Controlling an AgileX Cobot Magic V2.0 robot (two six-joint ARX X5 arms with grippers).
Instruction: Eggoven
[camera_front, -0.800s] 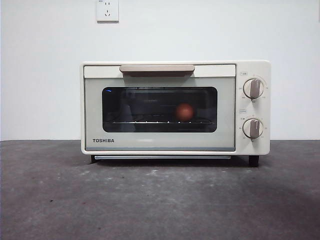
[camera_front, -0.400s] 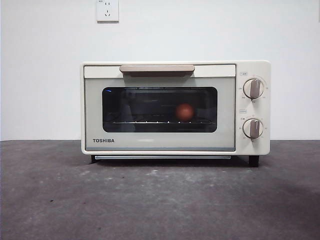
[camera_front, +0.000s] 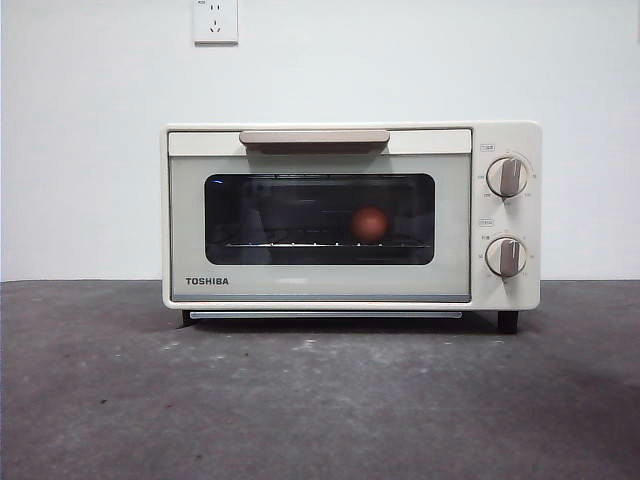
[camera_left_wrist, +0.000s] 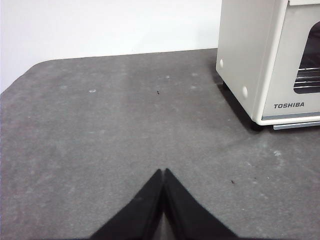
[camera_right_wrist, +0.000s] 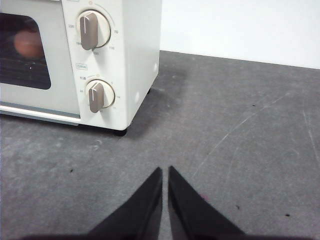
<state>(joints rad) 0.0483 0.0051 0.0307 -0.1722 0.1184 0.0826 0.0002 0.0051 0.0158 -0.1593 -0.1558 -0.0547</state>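
My front and right wrist views show the egg (camera_front: 370, 224) clearly, inside the shut oven (camera_front: 320, 290); both my grippers (camera_left_wrist: 163, 172) (camera_right_wrist: 165, 170), pinched closed and empty, sit well apart from it.

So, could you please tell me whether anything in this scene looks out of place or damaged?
Nothing stands out: the toaster oven sits level with its door closed, and the egg rests on the rack inside. Both grippers wait apart, jaws shut.

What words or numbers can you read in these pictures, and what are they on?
"TOSHIBA": on the oven door, bottom left corner below the window; also seen from the left wrist.
Small label above each knob: too small to read.
Numbers around both knobs: too blurred to read.
Wall socket: no readable text.
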